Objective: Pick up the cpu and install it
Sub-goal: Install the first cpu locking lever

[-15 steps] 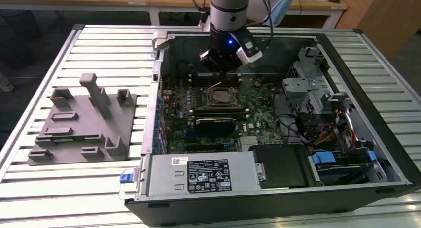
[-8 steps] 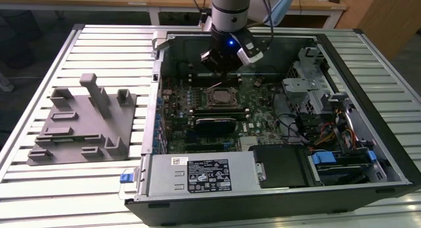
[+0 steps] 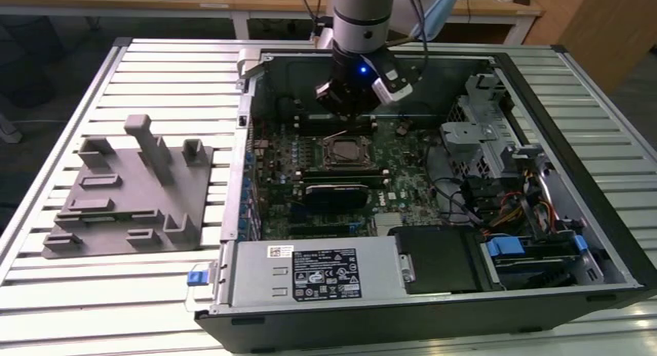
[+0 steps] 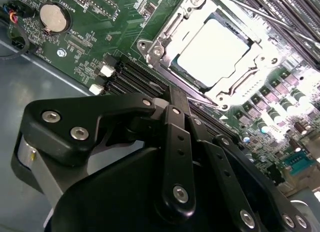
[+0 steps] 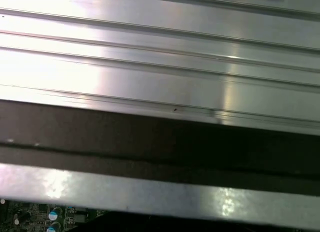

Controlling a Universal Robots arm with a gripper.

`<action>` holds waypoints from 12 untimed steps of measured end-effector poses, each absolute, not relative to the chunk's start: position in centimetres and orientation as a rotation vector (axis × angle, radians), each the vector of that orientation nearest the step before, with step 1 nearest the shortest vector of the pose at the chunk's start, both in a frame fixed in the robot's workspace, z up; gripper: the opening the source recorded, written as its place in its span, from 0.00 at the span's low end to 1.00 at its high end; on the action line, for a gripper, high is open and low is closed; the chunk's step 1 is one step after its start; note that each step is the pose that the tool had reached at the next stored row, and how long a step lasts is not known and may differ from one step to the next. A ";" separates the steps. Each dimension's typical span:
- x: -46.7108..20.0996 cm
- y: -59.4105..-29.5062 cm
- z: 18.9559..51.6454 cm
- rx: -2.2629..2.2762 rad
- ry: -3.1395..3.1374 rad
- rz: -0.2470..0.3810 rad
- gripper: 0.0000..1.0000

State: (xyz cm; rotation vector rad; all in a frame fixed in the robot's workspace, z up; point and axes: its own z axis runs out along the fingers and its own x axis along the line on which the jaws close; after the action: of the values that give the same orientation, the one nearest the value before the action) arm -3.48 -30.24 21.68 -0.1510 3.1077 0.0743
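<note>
The cpu (image 4: 212, 52), a pale square chip lit bright, lies inside the metal socket frame (image 4: 160, 49) on the green motherboard (image 4: 100, 27). In the exterior view the socket (image 3: 344, 150) sits mid-board inside the open computer case (image 3: 575, 187). My gripper (image 3: 352, 104) hangs inside the case just behind the socket and a little above the board. Its black linkage (image 4: 172, 157) shows in the second wrist view, close to the socket frame's edge. Nothing shows in the gripper's hold.
A grey plastic tray (image 3: 134, 194) with upright posts lies on the slatted metal table (image 3: 61, 294) at the exterior view's left. Inside the case are a power supply (image 3: 298, 273), drive cage (image 3: 482, 133) and cables (image 3: 503, 210). The first wrist view faces metal slats (image 5: 160, 67).
</note>
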 end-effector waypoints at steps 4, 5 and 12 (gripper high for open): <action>-3.2 -30.2 21.2 -0.151 3.109 0.075 0.11; -3.1 -30.2 21.1 -0.151 3.109 0.075 0.11; -2.9 -30.2 20.2 -0.151 3.109 0.074 0.11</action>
State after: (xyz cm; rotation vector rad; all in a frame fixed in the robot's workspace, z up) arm -2.88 -30.24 20.23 -0.1511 3.1089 0.0745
